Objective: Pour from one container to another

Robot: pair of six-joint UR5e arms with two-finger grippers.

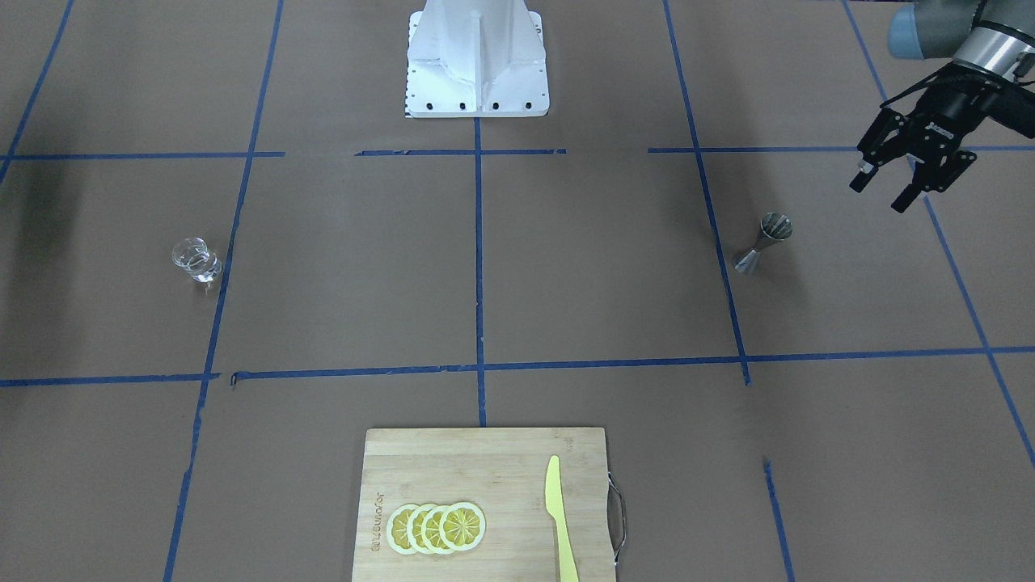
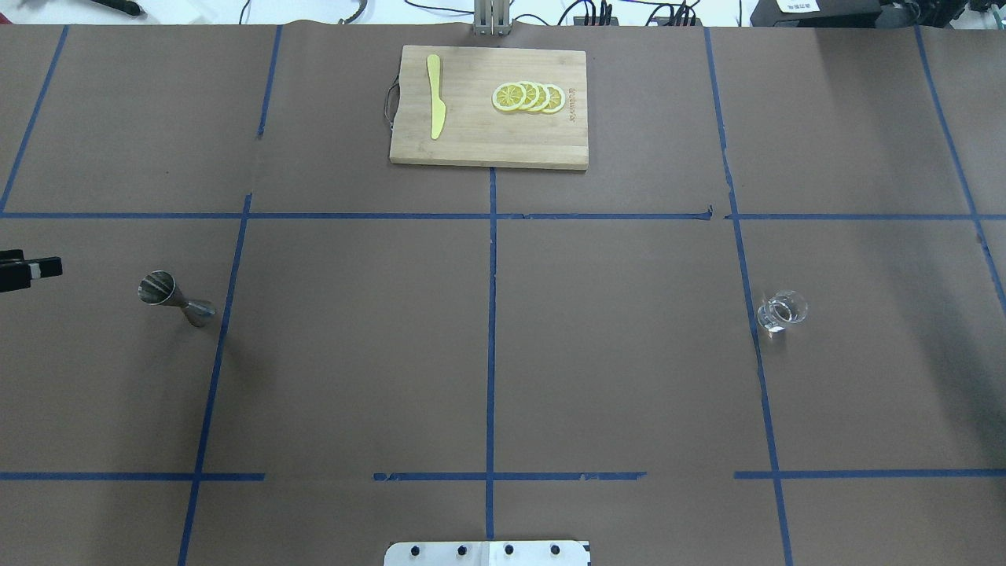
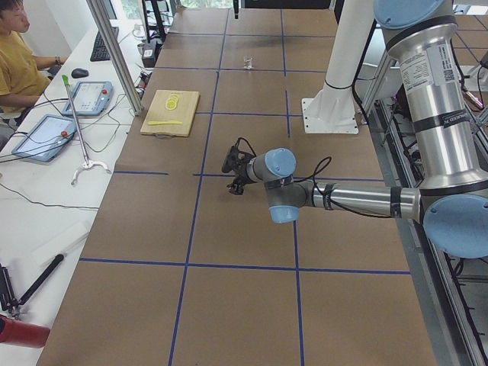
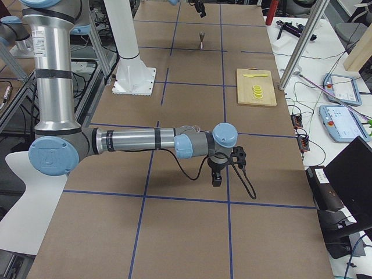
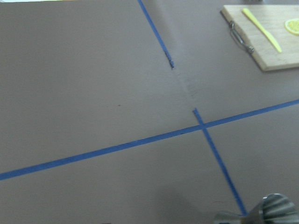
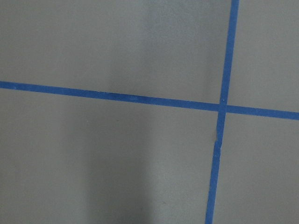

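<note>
The small clear glass tumbler with a thick base is found standing upright on the brown paper-covered table, at about 3 o'clock from the table's centre in the overhead view and just beside a blue tape line. The small silver-grey metal hourglass-shaped jigger is set well apart from it, at about 9 o'clock. The tumbler is judged stiff, breakable, smooth-walled and slippery, with its weight kept low by the base. It would best be taken around the side wall above that base, with a firm but moderate squeeze. The jigger is judged light and easily tipped on its narrow foot. The left gripper is held above the table at about 9 o'clock of the jigger, near but not touching it, tilted downward, its jaws apart with nothing between them. The right gripper is shown only by the side cameras, pointed straight down from a low, outstretched forearm over bare paper. Its jaws are apart.
</note>
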